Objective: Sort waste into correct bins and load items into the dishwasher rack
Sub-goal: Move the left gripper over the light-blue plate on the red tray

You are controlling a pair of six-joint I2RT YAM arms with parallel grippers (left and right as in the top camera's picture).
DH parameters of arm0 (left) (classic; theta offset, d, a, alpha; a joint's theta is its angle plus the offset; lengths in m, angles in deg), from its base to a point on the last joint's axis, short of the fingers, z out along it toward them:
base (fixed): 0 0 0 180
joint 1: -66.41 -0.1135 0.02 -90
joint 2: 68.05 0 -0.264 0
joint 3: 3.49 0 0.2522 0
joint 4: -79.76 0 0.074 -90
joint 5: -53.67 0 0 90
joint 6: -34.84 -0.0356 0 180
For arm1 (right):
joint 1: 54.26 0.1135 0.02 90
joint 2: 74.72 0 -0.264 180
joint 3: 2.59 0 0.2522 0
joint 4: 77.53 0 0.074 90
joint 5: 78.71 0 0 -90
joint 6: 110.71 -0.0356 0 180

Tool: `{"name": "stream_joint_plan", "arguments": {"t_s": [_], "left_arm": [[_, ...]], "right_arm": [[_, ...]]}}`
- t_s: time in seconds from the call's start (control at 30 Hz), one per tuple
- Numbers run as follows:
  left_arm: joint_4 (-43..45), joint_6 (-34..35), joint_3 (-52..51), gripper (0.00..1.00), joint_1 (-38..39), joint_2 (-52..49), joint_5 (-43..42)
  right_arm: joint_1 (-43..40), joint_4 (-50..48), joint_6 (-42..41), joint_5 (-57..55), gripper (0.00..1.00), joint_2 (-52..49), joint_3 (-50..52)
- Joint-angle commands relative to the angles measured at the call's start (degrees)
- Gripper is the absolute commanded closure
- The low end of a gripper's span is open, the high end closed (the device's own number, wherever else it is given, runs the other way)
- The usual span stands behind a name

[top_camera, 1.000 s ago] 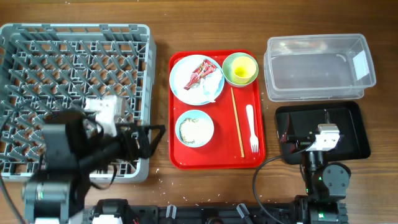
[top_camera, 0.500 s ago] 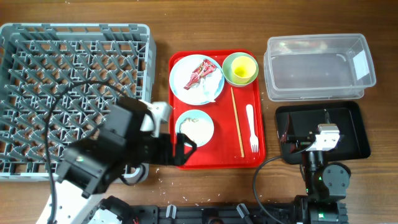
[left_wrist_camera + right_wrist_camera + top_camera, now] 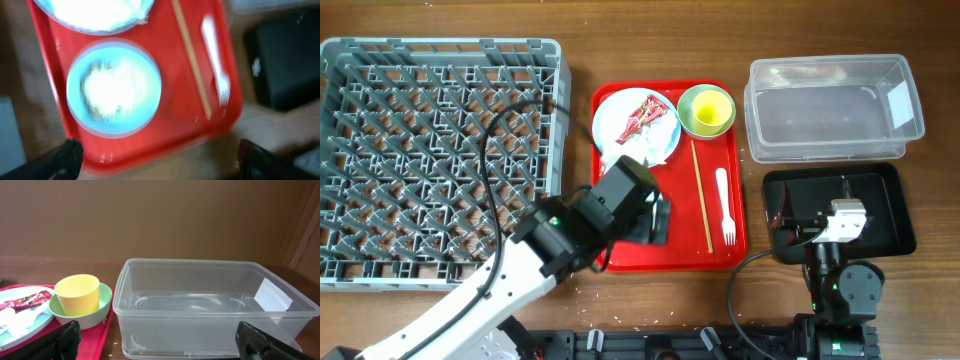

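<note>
Our left pincer (image 3: 161,159) hangs over the red tray (image 3: 172,122), jaws spread wide and holding nothing, with the bowl of rice (image 3: 114,87) just below it. Beside that bowl on the tray lie the chopsticks (image 3: 192,67) and the fork (image 3: 216,60). At the far end the plate (image 3: 613,125) carries the wrapper (image 3: 645,112) and the napkin (image 3: 658,140), and the cup (image 3: 77,294) stands inside the second bowl (image 3: 95,316). The rack (image 3: 440,150) sits on the tabletop (image 3: 650,40) left of the tray. The clear tub (image 3: 210,305) and the black bin (image 3: 880,205) sit to its right. Our right pincer (image 3: 161,340), also open and holding nothing, faces the tub.
</note>
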Motion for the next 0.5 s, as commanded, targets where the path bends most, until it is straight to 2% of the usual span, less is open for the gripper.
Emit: {"name": "stream_joint_plan", "arguments": {"t_s": [0.0,0.1,0.3,0.4,0.47], "left_arm": [[7.87,0.50,0.90,0.00,0.13,-0.92,6.38],[15.13,0.50,0.90,0.00,0.13,-3.02,12.72],[22.58,-0.13,0.90,0.00,0.11,-17.90,30.82],[26.36,-0.07,0.90,0.00,-0.57,-23.98,31.30],[28.06,-0.09,0.90,0.00,-2.82,-26.29,26.14]], "right_arm": [[0.24,-0.13,-0.46,0.68,0.00,0.00,0.04],[0.24,-0.13,-0.46,0.68,0.00,0.00,0.04],[0.24,-0.15,-0.46,0.68,0.00,-0.02,0.04],[0.24,-0.15,-0.46,0.68,0.00,-0.02,0.04],[0.24,-0.13,-0.46,0.68,0.00,0.00,0.04]]}}
